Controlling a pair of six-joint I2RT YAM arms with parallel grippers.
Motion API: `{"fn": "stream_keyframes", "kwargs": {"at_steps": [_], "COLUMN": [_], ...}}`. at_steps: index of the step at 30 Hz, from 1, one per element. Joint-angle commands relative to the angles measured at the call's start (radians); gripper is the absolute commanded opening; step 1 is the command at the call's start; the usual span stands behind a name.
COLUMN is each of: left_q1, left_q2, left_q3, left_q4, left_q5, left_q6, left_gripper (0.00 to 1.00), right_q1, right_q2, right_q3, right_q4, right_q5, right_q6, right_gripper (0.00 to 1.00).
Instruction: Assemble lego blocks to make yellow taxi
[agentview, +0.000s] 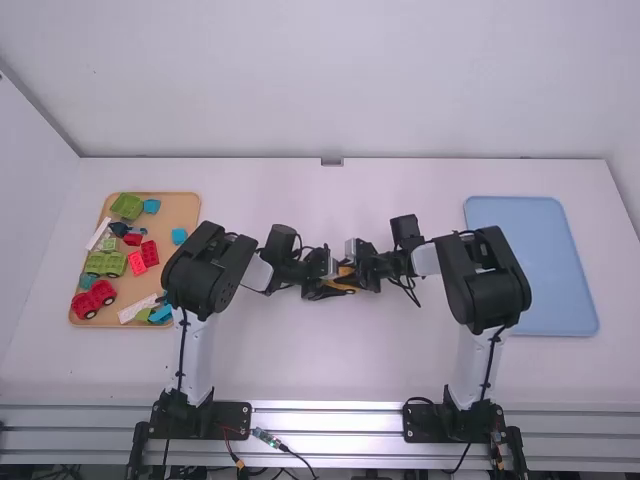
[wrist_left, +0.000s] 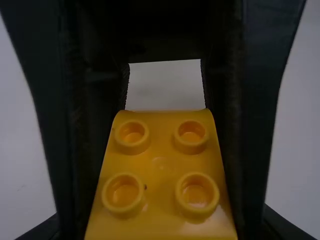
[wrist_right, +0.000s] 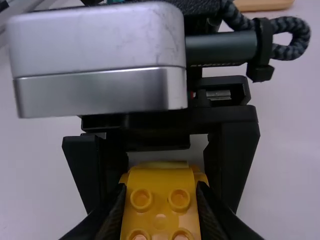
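Yellow block piece: the studded yellow piece (wrist_left: 161, 195) is sitting between the two hands, around the middle of the tabletop (agentview: 400, 360); four round studs are showing in the left wrist view, and its far edge there is curving over.
Left hand: the left hand (agentview: 335, 284) is reaching in from the left side, its fingers standing part-way open, about as far apart as the yellow piece is wide, and closing on its sides.
Right hand: the right hand (agentview: 351, 274) is facing the left one from the right side; its fingers are opening on both sides of the yellow piece, letting go of it.
Tan tray: the tan tray (agentview: 187, 208) is lying at the left of the tabletop, beside the left arm, and is carrying loose blocks and toy parts.
Tray, far end: a green block (agentview: 127, 206) and a small blue block (agentview: 152, 206) are resting side by side.
Tray, middle: a green wheeled base (agentview: 104, 263) is lying left of two red blocks (agentview: 144, 257).
Tray, near end: a red toy car (agentview: 93, 300) is standing at the left, with a white piece (agentview: 138, 308) lying to its right.
Blue tray: the flat blue tray (agentview: 545, 265) is lying at the right of the tabletop, beyond the right arm.
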Motion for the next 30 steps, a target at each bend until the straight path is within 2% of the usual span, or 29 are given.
{"fn": "stream_keyframes", "kwargs": {"at_steps": [1,12,16,17,18,19,22,23,30], "left_q1": [0.015,0.015,0.014,0.015,0.016,0.014,0.015,0.014,0.014], "left_q2": [0.013,0.013,0.013,0.013,0.013,0.013,0.013,0.013,0.013], "left_q3": [0.008,0.008,0.008,0.008,0.008,0.008,0.008,0.008,0.008], "left_q4": [0.003,0.004,0.003,-0.001,-0.001,-0.003,-0.005,-0.006,-0.014], "left_q5": [-0.017,-0.018,-0.017,-0.018,-0.018,-0.018,-0.017,-0.018,-0.018], "left_q6": [0.011,0.011,0.011,0.012,0.012,0.013,0.019,0.019,0.019], "left_gripper": [0.02,0.02,0.02,0.02,0.02,0.02,0.02,0.02,0.02], "right_q1": [0.0,0.01,-0.009,-0.01,-0.011,-0.014,-0.02,-0.022,-0.022], "right_q2": [0.0,0.0,0.0,0.0,0.0,-0.004,-0.016,-0.025,-0.103], "right_q3": [-0.032,-0.032,-0.031,-0.03,-0.029,-0.03,-0.03,-0.03,-0.031], "right_q4": [-0.022,-0.024,-0.018,-0.019,-0.018,-0.018,-0.018,-0.022,-0.054], "right_q5": [0.069,0.077,0.045,0.039,0.031,0.029,0.029,0.029,0.038], "right_q6": [-0.007,-0.008,-0.008,-0.008,-0.008,-0.009,-0.007,-0.008,-0.004], "right_gripper": [0.36,0.45,0.54,0.58,0.68,0.73,0.78,0.83,0.82]}}
